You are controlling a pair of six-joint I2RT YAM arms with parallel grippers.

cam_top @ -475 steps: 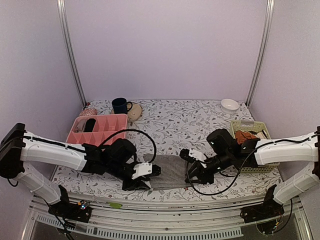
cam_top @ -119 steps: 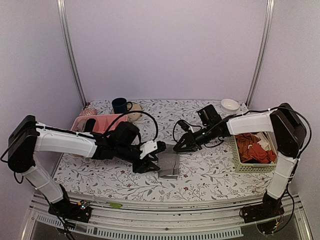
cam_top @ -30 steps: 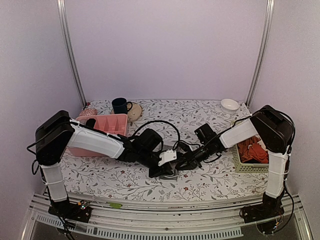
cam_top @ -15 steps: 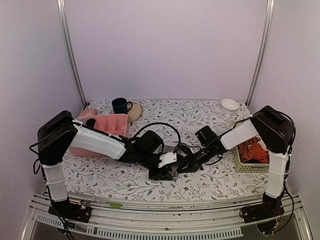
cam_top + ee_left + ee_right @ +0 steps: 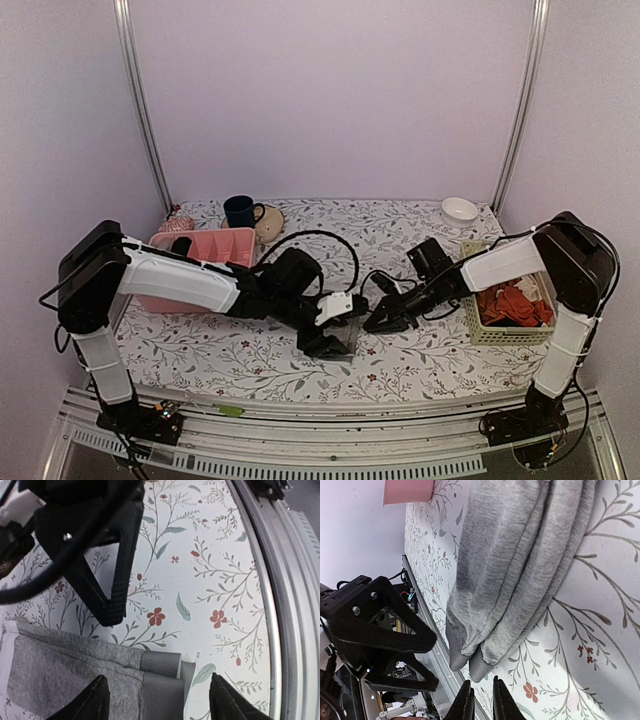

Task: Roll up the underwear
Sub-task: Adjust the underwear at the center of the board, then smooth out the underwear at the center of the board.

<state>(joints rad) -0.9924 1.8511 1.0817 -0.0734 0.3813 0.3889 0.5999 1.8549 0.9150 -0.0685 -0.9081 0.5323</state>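
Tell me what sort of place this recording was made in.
Probably a lab test booth dressed as a household laundry spot: plain walls, metal posts, a floral-covered table, a basket of orange-red garments.

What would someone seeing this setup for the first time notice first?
Probably the action at the front middle of the flower-patterned table: the left gripper open over a folded bundle of grey soft-cloth boxer briefs, the right gripper just beside it. Then the colour: a pale green basket of orange-red garments at the right edge, and a pink plastic divided tray at the back left.
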